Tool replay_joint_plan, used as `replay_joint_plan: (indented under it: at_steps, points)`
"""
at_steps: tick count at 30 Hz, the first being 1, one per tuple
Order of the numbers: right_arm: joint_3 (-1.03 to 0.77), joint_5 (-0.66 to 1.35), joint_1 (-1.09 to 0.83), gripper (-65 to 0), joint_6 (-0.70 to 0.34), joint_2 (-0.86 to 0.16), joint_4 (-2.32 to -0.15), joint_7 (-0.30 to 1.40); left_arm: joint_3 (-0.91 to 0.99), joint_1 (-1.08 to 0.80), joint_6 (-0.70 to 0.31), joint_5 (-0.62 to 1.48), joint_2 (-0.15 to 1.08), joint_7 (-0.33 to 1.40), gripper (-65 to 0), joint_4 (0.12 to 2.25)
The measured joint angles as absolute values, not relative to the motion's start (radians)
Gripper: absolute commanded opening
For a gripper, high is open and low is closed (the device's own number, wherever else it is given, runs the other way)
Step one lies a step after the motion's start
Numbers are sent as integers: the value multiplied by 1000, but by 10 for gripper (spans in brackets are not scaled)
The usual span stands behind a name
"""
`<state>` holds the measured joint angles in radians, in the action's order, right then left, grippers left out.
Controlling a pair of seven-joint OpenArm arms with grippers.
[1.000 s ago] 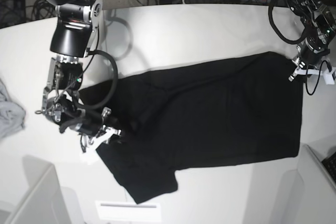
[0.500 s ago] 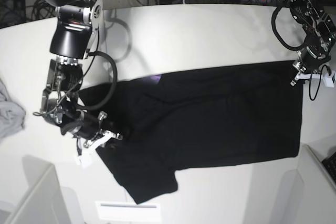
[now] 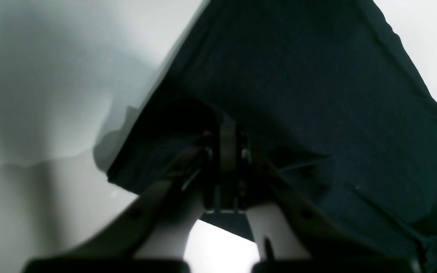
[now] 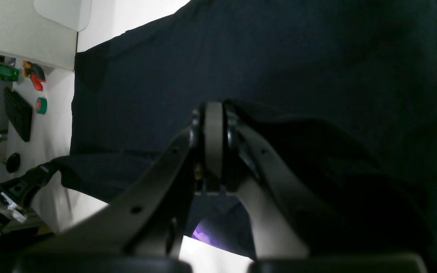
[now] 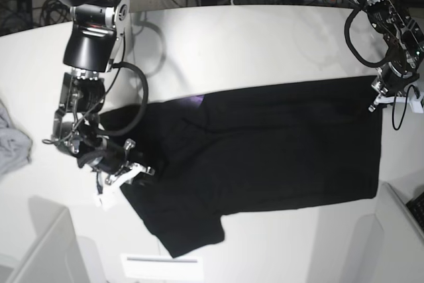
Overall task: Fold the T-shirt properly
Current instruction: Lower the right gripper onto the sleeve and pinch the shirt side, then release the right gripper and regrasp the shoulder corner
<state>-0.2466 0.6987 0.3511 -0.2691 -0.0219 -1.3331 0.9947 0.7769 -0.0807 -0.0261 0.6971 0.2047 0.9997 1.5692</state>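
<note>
The black T-shirt point(image 5: 265, 150) lies spread across the white table point(image 5: 232, 44), with one sleeve pointing to the front point(image 5: 189, 233). A small patch of purple print point(image 5: 197, 99) shows at its far edge, and also under the cloth in the right wrist view point(image 4: 203, 232). My left gripper point(image 5: 377, 96) is at the shirt's far right corner; in the left wrist view it point(image 3: 228, 142) is shut on black cloth point(image 3: 317, 94). My right gripper point(image 5: 127, 173) is at the shirt's left edge; in the right wrist view it point(image 4: 214, 113) is shut on a raised fold of the shirt point(image 4: 279, 57).
A light grey cloth point(image 5: 13, 140) lies at the table's left edge. White bins stand at the front left point(image 5: 40, 250) and front right point(image 5: 397, 230). A white label point(image 5: 162, 264) lies at the front edge. Cables and gear run along the back.
The shirt's far edge has been drawn into a straight, taut line and the purple print now shows there. My right gripper has shifted slightly left; my left gripper has moved slightly right.
</note>
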Motion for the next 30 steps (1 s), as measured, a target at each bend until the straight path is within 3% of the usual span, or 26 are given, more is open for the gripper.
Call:
replay_joint_plan:
  at_steps: [4, 5, 9, 11, 13, 18, 22, 26, 30]
  points:
    - [-249, 702, 348, -650, -269, -21, -1333, 1030, 779, -81, -26, 697, 205, 999, -650, 1570]
    - [-249, 702, 347, -612, -269, -21, -1333, 1030, 780, -81, -26, 698, 205, 999, -620, 1570]
    - [-249, 705, 316, -413, -269, -22, -1341, 1022, 782, -84, -29, 694, 207, 1000, -344, 1571]
    - [-250, 701, 302, -348, -269, -22, -1346, 1028, 782, -84, -30, 703, 220, 1007, -257, 1571]
    - [-250, 699, 298, -309, -269, -22, -1367, 1033, 786, -83, -30, 701, 232, 1003, -212, 1571]
    - [-350, 713, 266, -311, -270, -12, -1493, 1015, 806, -93, -32, 706, 248, 1010, -209, 1604]
    - [-491, 695, 170, -312, -259, 6, -1658, 1021, 970, -162, -170, 712, 232, 995, -211, 1779]
    - [-600, 707, 20, -347, -114, 56, -1831, 1002, 1094, -244, -271, 705, 153, 1012, -211, 1827]
    - [-607, 700, -139, -311, -88, 54, -1875, 955, 1135, -300, -294, 691, 135, 1005, -211, 1796]
